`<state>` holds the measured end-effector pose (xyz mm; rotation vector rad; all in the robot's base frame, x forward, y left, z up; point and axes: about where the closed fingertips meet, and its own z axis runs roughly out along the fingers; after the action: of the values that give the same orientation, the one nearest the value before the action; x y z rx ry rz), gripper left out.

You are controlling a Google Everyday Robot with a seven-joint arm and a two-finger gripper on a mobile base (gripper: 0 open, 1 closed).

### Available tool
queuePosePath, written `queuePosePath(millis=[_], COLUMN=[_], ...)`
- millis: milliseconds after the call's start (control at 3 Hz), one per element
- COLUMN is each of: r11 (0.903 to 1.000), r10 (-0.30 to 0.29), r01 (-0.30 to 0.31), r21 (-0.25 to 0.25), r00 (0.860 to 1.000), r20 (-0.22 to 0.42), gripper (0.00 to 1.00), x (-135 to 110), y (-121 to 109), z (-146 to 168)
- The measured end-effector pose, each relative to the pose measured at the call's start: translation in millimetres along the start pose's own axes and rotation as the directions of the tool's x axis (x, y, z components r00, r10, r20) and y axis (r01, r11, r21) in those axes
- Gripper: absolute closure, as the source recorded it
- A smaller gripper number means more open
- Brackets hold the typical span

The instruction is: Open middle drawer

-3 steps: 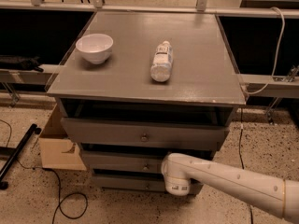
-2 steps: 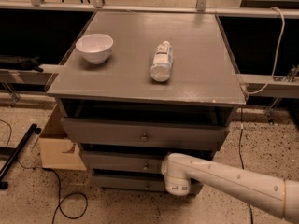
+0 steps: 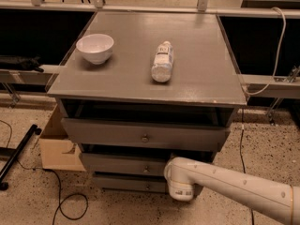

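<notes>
The grey cabinet has three drawer fronts stacked under its top. The middle drawer (image 3: 124,164) is the mid-sized front, with a small round metal knob (image 3: 146,169) at its centre. It sits slightly forward of the bottom drawer (image 3: 126,183). My gripper (image 3: 177,181) is at the end of the white arm that reaches in from the lower right. It is close against the right part of the middle drawer front, just right of the knob. Its tip is hidden behind the white wrist.
The top drawer (image 3: 145,135), the widest front, stands a little out. A white bowl (image 3: 95,48) and a lying plastic bottle (image 3: 162,61) are on the cabinet top (image 3: 201,74). A cardboard box (image 3: 58,146) is at the cabinet's left. Cables lie on the floor.
</notes>
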<state>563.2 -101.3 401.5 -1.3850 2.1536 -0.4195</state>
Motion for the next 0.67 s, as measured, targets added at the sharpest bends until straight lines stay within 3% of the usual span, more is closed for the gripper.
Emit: queuePosePath(millis=[667], r11=[0.9999], r10=[0.009], r01=[-0.009], r21=[-0.004], r00=[1.0], r20=[-0.001], gripper=[1.0], x=[6.3], y=[13.2], z=[-2.5])
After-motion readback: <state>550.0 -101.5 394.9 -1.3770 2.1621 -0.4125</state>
